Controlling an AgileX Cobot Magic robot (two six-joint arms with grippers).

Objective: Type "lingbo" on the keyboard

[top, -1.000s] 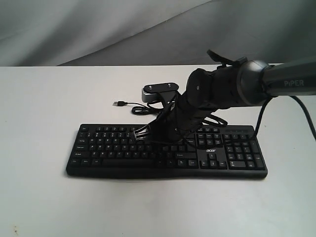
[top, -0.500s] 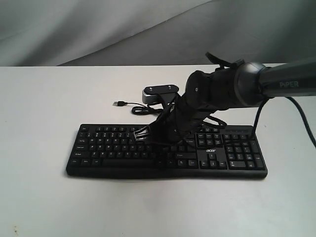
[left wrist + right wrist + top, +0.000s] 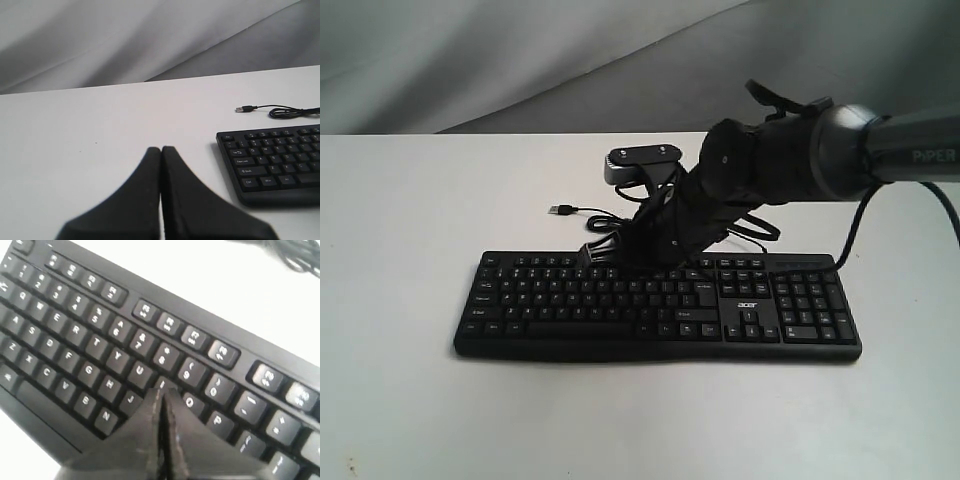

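The black keyboard (image 3: 550, 297) lies across the middle of the white table, number pad and "acer" logo to the right. My right gripper (image 3: 593, 250) reaches in from the right and hangs shut above the upper key rows, a little clear of the keys. In the right wrist view the right gripper (image 3: 162, 391) has its tips pressed together, with the I key (image 3: 162, 380) just past them and the O key (image 3: 189, 401) beside. My left gripper (image 3: 161, 149) is shut and holds nothing. It sits over bare table off the keyboard's (image 3: 270, 165) Ctrl end.
The keyboard's thin black cable (image 3: 605, 220) coils behind it on the table and ends in a USB plug (image 3: 560, 210). A grey cloth backdrop (image 3: 520, 60) rises behind the table's far edge. The right gripper hides some top-row keys near the keyboard's middle.
My right gripper has lifted off the key rows and drawn back toward the keyboard's far edge, shifting slightly left. It stayed shut throughout.
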